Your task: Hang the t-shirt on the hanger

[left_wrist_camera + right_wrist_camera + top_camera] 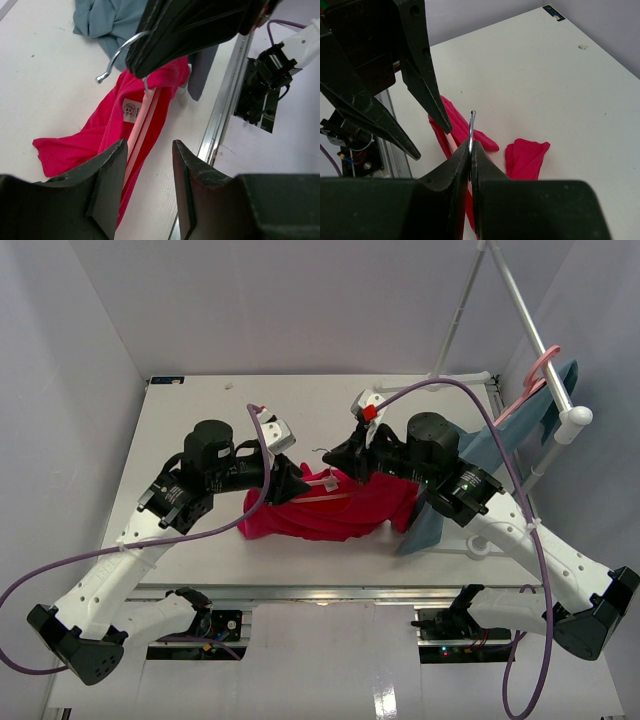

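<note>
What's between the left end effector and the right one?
Left wrist view: the hanger and the t-shirt lie between left end effector and right end effector.

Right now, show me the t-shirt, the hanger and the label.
t-shirt [330,515], top view, middle of the cloth.
hanger [141,127], left wrist view, its pink arm.
label [130,110], left wrist view, its centre.

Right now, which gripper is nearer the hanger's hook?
Right: the right gripper is shut on the hanger hook; the left gripper is open, apart, above the t-shirt.
</note>
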`<state>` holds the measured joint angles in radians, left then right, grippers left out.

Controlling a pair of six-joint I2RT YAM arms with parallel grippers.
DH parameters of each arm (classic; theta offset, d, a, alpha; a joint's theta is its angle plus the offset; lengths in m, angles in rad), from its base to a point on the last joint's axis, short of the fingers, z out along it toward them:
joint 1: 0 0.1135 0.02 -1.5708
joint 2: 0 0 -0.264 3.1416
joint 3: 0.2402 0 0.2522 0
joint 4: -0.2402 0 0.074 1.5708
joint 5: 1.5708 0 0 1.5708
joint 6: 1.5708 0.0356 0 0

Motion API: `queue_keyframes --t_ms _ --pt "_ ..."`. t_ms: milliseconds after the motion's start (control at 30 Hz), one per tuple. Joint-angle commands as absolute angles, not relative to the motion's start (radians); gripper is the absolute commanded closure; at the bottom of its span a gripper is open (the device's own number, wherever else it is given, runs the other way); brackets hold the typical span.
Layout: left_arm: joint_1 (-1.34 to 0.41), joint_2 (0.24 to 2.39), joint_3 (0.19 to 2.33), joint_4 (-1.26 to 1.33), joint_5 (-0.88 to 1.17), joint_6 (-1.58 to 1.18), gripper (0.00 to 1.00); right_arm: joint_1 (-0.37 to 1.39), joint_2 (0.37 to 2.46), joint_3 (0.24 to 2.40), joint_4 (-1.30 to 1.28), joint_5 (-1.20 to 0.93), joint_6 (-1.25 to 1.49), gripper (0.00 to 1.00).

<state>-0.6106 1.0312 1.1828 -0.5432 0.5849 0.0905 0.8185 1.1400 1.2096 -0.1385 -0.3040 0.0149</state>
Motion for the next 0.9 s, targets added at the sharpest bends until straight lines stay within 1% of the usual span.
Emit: queue_keyframes --t_ms 0,100,367,467,533,600,633,700,800,833,867 --pt "-0.609 1.020 1.194 -0.518 0.677 0.135 0.49 0.815 1.118 1.194 0.025 -0.377 0.057 0.92" --pt "-0.609 1.036 1.173 -0.528 0.680 0.167 0.52 0.815 1.118 1.186 0.042 -0.398 0.071 0.92" --pt "-0.611 1.087 1.168 -0.526 0.635 0.176 0.52 0.815 1.108 1.183 0.077 -0.457 0.100 0.92" --pt "-0.611 1.095 1.163 -0.527 0.661 0.185 0.53 0.815 1.103 1.182 0.083 -0.466 0.108 0.92" --pt "-0.611 1.096 1.159 -0.524 0.691 0.186 0.60 0.815 1.105 1.182 0.086 -0.467 0.111 0.92" --pt "-0.611 1.095 1.157 -0.522 0.698 0.184 0.70 0.816 1.109 1.181 0.092 -0.469 0.117 0.92" --pt "-0.609 1.095 1.154 -0.522 0.703 0.183 0.72 0.816 1.112 1.183 0.094 -0.471 0.120 0.92" --pt "-0.610 1.097 1.151 -0.523 0.724 0.183 0.80 0.815 1.121 1.187 0.100 -0.471 0.125 0.92" --pt "-0.611 1.097 1.144 -0.521 0.746 0.181 0.96 0.815 1.132 1.188 0.106 -0.468 0.134 0.92" --pt "-0.611 1.095 1.142 -0.520 0.743 0.181 1.00 0.815 1.134 1.186 0.107 -0.463 0.135 0.92" --pt "-0.611 1.089 1.140 -0.519 0.734 0.180 1.00 0.816 1.136 1.183 0.106 -0.456 0.134 0.92"
